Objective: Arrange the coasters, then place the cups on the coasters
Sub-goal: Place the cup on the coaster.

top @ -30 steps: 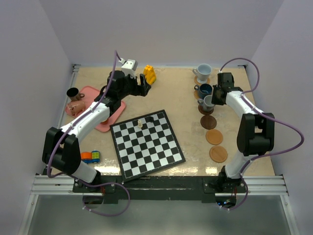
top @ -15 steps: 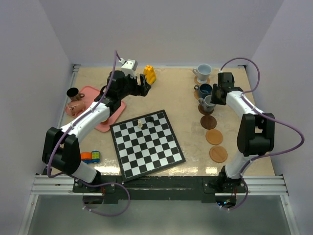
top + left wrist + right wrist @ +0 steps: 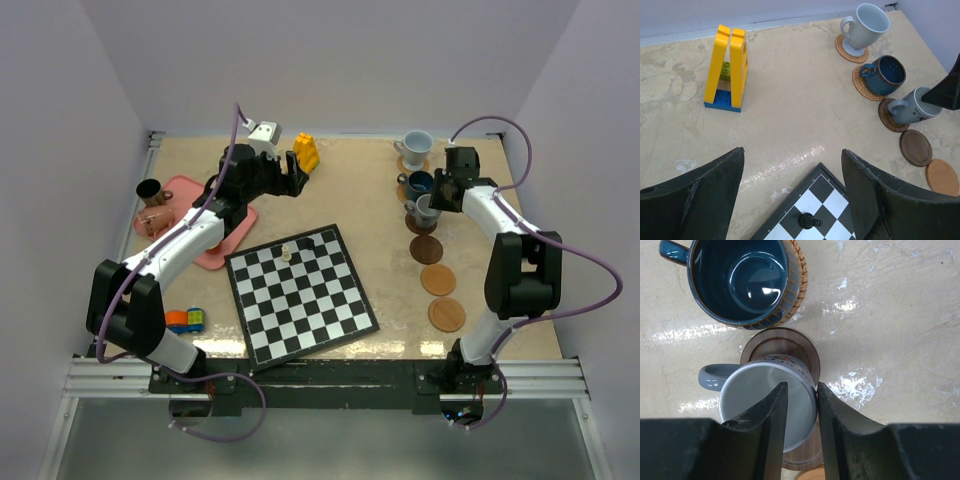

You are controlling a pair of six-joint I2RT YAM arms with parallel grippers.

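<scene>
Looking down from the top external view, the left gripper (image 3: 295,172) is seen spread wide over the desk (image 3: 360,190), near the yellow block tower (image 3: 306,152), with nothing held. The right gripper (image 3: 437,198) is set at the grey cup (image 3: 424,209) on the right side. The teal cup (image 3: 418,183) and the white cup (image 3: 413,146) are lined up behind it. Three bare coasters are laid in a row in front: a dark bare coaster (image 3: 426,248), then two tan bare coasters (image 3: 438,279). A coppery cup (image 3: 155,218) and a dark cup (image 3: 149,189) are found at the pink tray (image 3: 215,250) on the left. A chessboard (image 3: 300,295) is placed in the middle.

From the left wrist, both wide-apart fingers (image 3: 715,185) are seen, with bare desk and a corner of the chessboard between them. The white, teal and grey cups are each seated on a coaster, handles to the left.

From the right wrist, the gripper is shown slightly parted and straddling the grey cup's rim, one finger inside and one outside. The rim is not pinched. The grey cup is set on the dark wooden coaster (image 3: 785,342), off-centre. The teal cup is seen just behind on a woven coaster (image 3: 798,275).
</scene>
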